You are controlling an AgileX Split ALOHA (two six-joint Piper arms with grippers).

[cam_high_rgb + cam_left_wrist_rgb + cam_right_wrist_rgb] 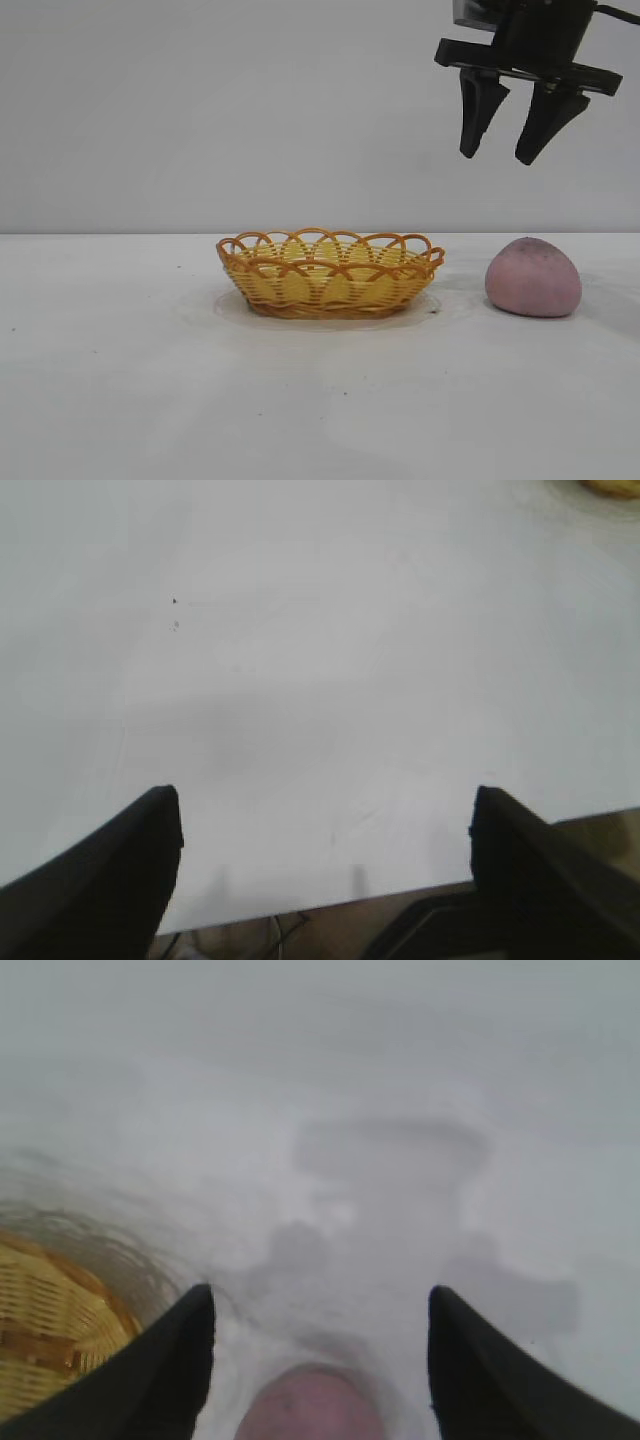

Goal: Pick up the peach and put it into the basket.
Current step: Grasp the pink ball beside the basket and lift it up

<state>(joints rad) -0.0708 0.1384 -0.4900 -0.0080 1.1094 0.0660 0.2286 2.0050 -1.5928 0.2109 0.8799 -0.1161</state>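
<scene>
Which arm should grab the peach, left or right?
Right. Its open tool hangs above the dusty pink rounded peach, which sits on the white table beside the yellow woven basket. The left tool, also open, sees only bare table, basket at the far edge.

Overall light: bright, even, diffuse; white bench [120, 400] and grey wall without glare.
Exterior shadows: soft and faint, a pale smudge under the basket [330, 272] and beside the peach [533, 278].
Exterior focus: sharp throughout.
Left wrist view: slightly soft; two dim finger shadows near the bench edge.
Right wrist view: hazy and washed out; blurred shadow of the right claw [320, 1360] on the bench; peach [312, 1405] and basket [50, 1325] out of focus.
</scene>
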